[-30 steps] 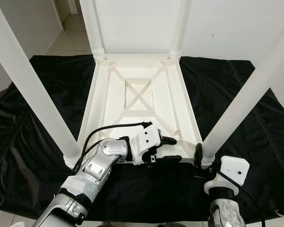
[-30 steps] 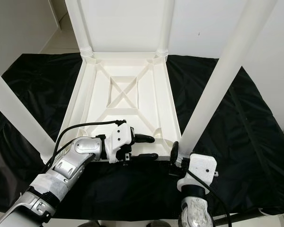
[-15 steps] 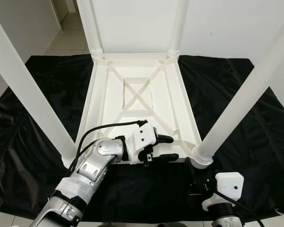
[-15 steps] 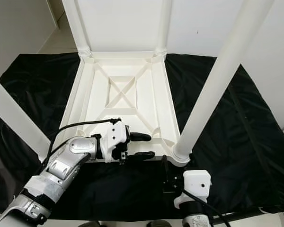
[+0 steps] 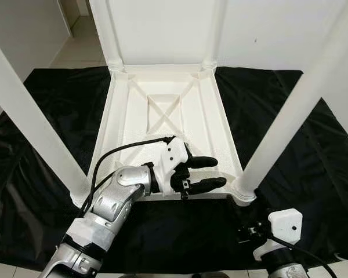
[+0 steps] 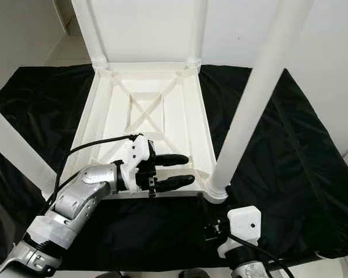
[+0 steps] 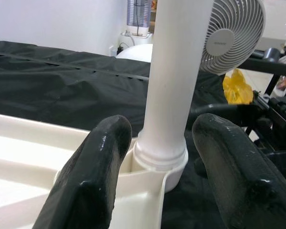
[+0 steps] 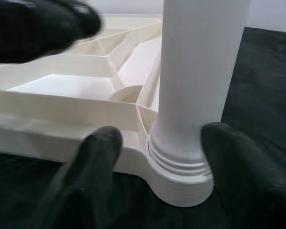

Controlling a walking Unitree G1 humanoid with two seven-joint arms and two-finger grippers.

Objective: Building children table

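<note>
Now left tool (image 5: 211, 174) spread over table (image 5: 162, 110) rim; right tool (image 8: 157, 162) spread, facing near-right leg (image 5: 290, 116).

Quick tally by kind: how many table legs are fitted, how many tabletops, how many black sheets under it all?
Table legs: 4
Upturned tabletop: 1
Black sheet: 1
Total: 6

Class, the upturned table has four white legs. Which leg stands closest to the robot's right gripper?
The near-right leg: its collar sits at the tabletop corner just ahead of the right gripper; the other three stand farther off.
</note>
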